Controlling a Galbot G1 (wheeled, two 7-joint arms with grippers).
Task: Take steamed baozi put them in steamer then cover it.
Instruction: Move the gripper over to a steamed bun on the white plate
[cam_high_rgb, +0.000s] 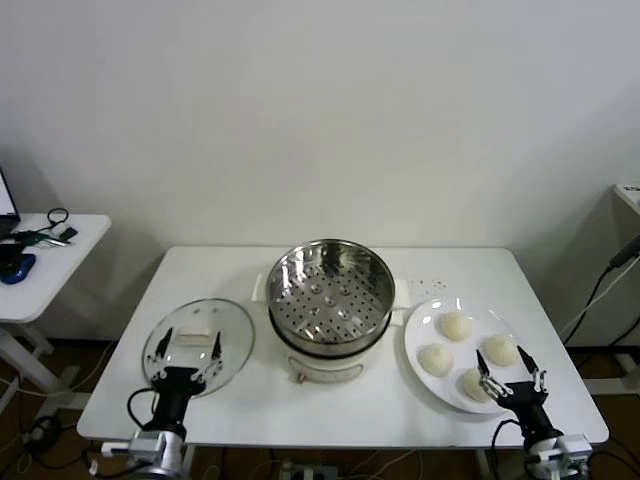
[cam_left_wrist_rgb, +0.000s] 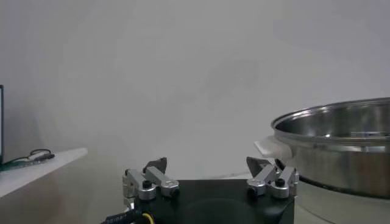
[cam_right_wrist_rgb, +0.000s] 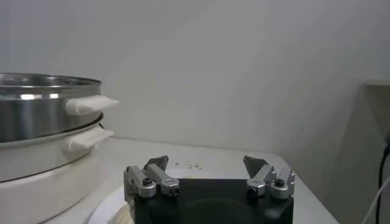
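Baozi (cam_high_rgb: 456, 325) lie on the plate (cam_high_rgb: 418, 328) just ahead of the released right gripper (cam_high_rgb: 509, 372), which should descend centred over the nearest one; the left gripper (cam_high_rgb: 189, 360), also released, waits by the cover (cam_high_rgb: 198, 345).

Illumination is even, diffuse and moderately bright, coming from overhead. The white worktop (cam_high_rgb: 330, 400) shows only soft, short shadows beneath the steamer (cam_high_rgb: 330, 290). Bright reflections mark the steamer's polished inner wall, and faint glare lies on the cover (cam_high_rgb: 198, 345). Both wrist views are dimmer and greyer, with the wall softly out of focus.
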